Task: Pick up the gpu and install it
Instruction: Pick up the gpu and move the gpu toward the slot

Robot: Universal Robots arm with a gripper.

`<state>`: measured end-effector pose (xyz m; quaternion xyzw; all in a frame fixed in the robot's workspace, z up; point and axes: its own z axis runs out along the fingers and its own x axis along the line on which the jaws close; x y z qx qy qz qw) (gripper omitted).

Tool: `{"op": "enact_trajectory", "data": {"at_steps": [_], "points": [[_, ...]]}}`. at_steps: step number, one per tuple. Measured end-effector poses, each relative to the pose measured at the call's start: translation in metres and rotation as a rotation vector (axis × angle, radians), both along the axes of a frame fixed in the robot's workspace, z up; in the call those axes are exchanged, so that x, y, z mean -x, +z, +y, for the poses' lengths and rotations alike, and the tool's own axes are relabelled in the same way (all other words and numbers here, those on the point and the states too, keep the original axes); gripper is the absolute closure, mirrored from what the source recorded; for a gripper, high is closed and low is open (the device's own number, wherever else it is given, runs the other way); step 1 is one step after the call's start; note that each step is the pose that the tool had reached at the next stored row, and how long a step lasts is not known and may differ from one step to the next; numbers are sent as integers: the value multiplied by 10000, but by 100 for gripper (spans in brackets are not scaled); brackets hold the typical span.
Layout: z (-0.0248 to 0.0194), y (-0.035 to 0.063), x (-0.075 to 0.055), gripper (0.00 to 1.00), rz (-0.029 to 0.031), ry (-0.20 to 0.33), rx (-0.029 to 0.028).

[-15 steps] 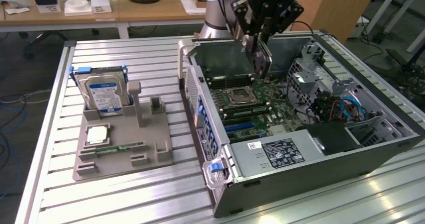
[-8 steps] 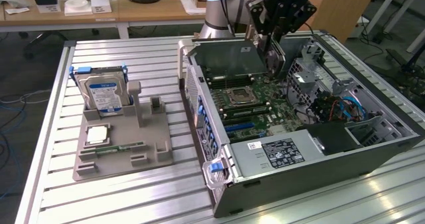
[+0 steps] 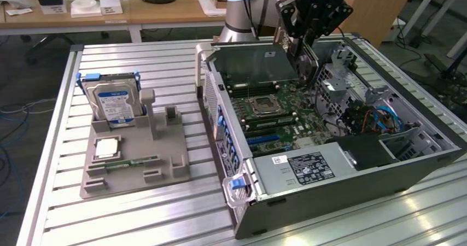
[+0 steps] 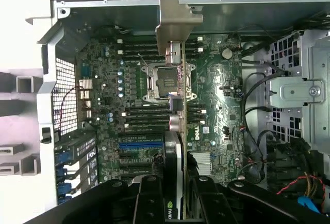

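The gpu (image 4: pixel 178 126) is a thin dark card seen edge-on, with its silvery end bracket (image 4: pixel 174 26) at the far end. My gripper (image 4: pixel 176 195) is shut on it, one black finger (image 4: pixel 147 198) on each side. In the exterior view the gripper (image 3: pixel 305 35) holds the gpu (image 3: pixel 299 65) upright over the open computer case (image 3: pixel 343 169), well above the green motherboard (image 3: pixel 281 106) near the case's rear wall. In the wrist view the card hangs over the motherboard (image 4: pixel 216 95), beside the empty processor socket (image 4: pixel 157 80).
A grey parts holder (image 3: pixel 131 164) sits on the slatted table at the exterior view's left, with a blue-labelled hard drive (image 3: pixel 113 101), a processor chip (image 3: pixel 107 147) and a memory stick (image 3: pixel 133 162). Inside the case are a power supply (image 3: pixel 307 167), drive cages and cables (image 3: pixel 368 120).
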<state>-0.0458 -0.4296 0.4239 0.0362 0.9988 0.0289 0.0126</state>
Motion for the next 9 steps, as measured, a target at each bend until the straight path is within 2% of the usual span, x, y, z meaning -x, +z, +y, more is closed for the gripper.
{"op": "enact_trajectory", "data": {"at_steps": [5,9], "points": [[0,0,-16,73,0,0,0],[0,0,-92,73,0,0,0]]}}
